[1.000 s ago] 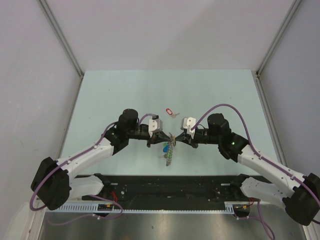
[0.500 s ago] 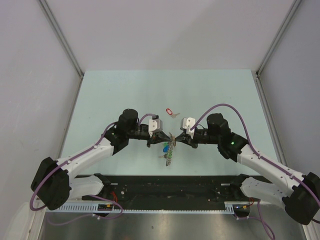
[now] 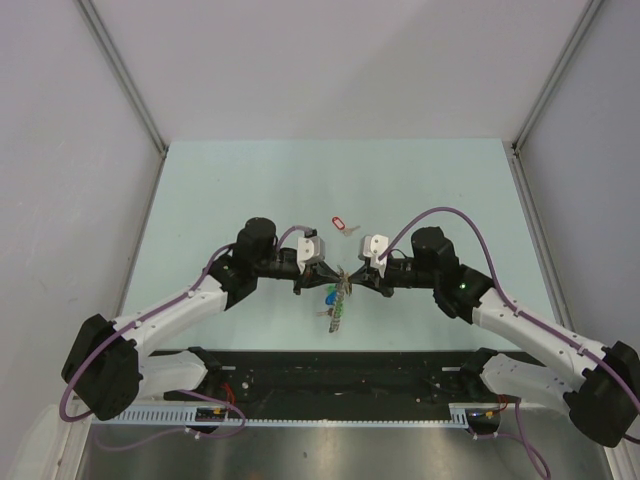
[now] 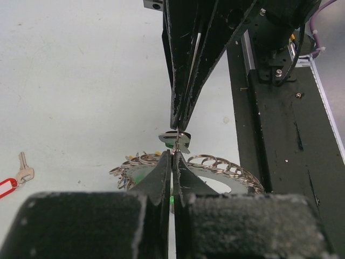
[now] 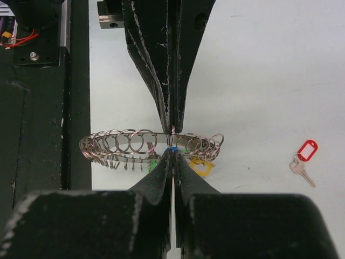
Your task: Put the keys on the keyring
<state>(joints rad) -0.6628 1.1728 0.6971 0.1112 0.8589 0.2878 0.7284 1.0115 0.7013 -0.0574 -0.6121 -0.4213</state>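
Note:
The keyring (image 3: 338, 296) hangs above the table's middle, between my two grippers. It is a thin grey hoop strung with several small split rings and with green, blue and yellow tags. In the left wrist view my left gripper (image 4: 173, 156) is shut at the hoop (image 4: 229, 168), tip to tip with the right gripper's fingers (image 4: 180, 116). In the right wrist view my right gripper (image 5: 172, 152) is shut at the hoop (image 5: 124, 142) by a blue tag. One key with a red tag (image 3: 340, 224) lies loose on the table behind the grippers, and also shows in the right wrist view (image 5: 305, 154).
The black rail and arm bases (image 3: 340, 375) run along the near edge, just under the hanging keyring. Grey walls enclose the pale green table (image 3: 220, 190) at left, right and back.
My right gripper has edged slightly left towards the left gripper, and the hanging bunch has shifted a little with it. The red-tagged key has not moved.

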